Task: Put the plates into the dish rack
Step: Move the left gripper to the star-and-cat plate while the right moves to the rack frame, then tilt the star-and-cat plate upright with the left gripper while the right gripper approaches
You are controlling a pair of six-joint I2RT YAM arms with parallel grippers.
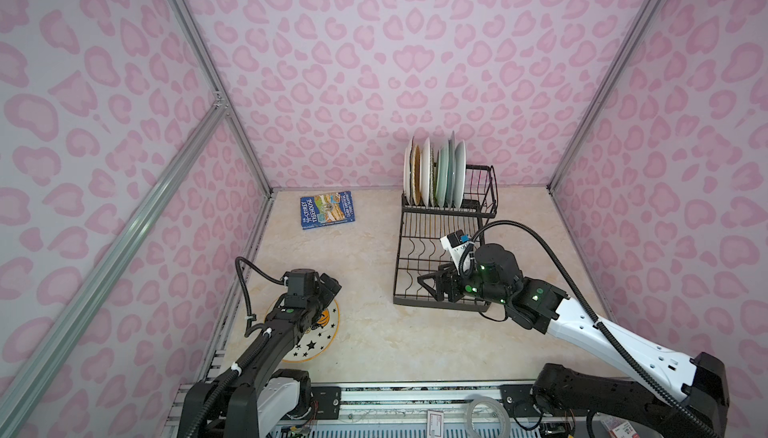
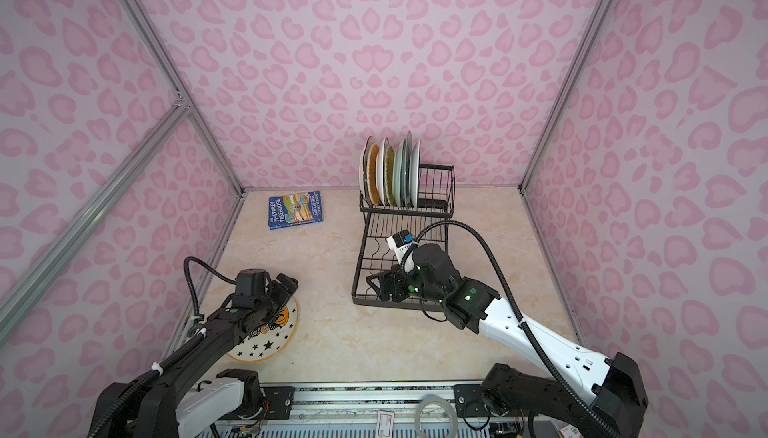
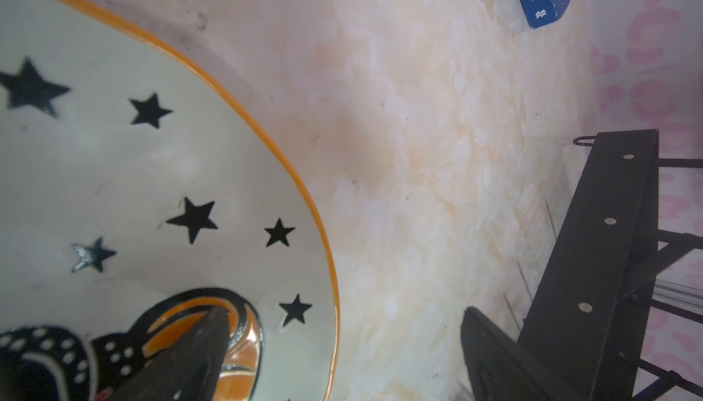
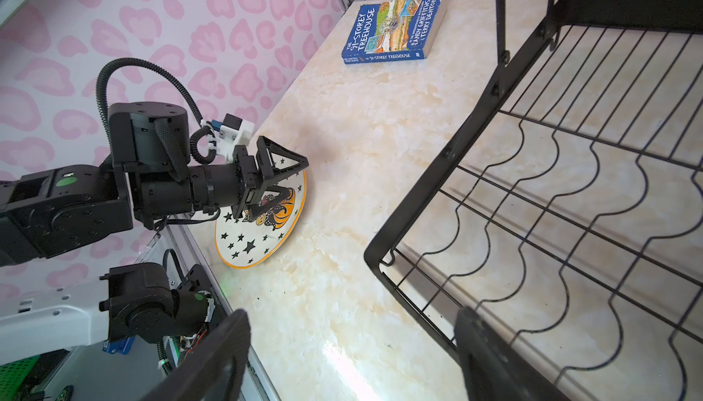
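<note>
Right wrist view gives me the left gripper [image 4: 295, 176] with jaws apart, low over the starred plate [image 4: 247, 245], which lies on the table [image 1: 374, 340] at the near left. One finger [image 3: 198, 349] sits over the plate's printed middle and the other is past its orange rim; I can't tell if either touches. My right gripper [image 1: 432, 282] is spread wide too, holding nothing, hovering at the near left corner of the dish rack [image 1: 398, 265]. Further back, the rack's raised basket holds a row of plates [image 1: 434, 174] standing on edge. A book [image 1: 327, 210] lies flat at the far left, well apart.
</note>
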